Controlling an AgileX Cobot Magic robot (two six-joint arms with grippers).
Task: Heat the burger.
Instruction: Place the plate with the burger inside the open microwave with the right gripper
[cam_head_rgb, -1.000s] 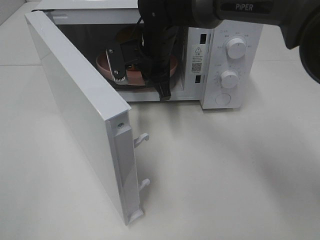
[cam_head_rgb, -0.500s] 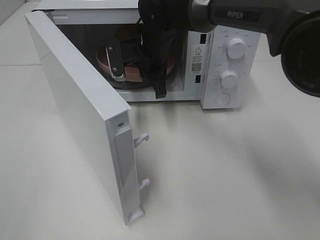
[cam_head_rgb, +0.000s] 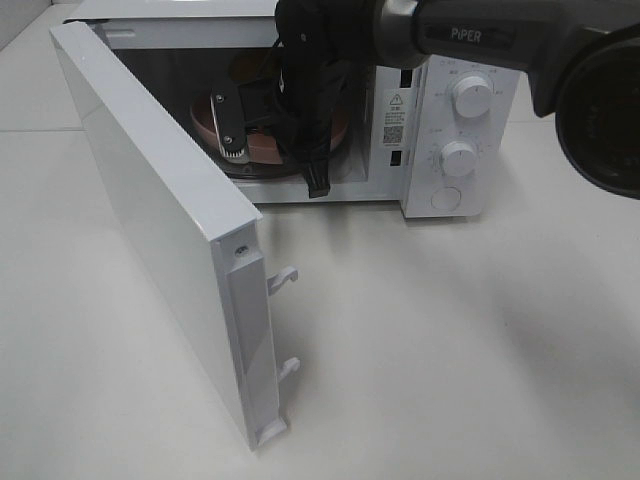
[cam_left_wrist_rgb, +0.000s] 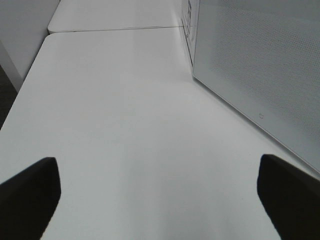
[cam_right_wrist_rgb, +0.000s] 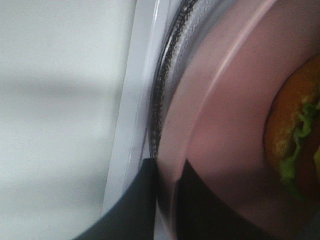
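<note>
Right gripper is closed on the rim of the pink plate, with a dark finger pressed on each side of the rim. Its arm reaches into the cavity of the white microwave, which surrounds the gripper, the two knobs lying off to its right-arm side. Below and in front of it spreads the white table. The door stands swung wide open, out from the gripper on the left-arm side. Just beneath the pinched rim, right by the fingertips, runs the edge of the glass turntable, and the plate is over it. The burger sits on the plate, further in from the gripped rim, showing golden bun and green lettuce. Left gripper hangs over bare table with jaws spread wide and nothing between them, the door's meshed face beside it.
</note>
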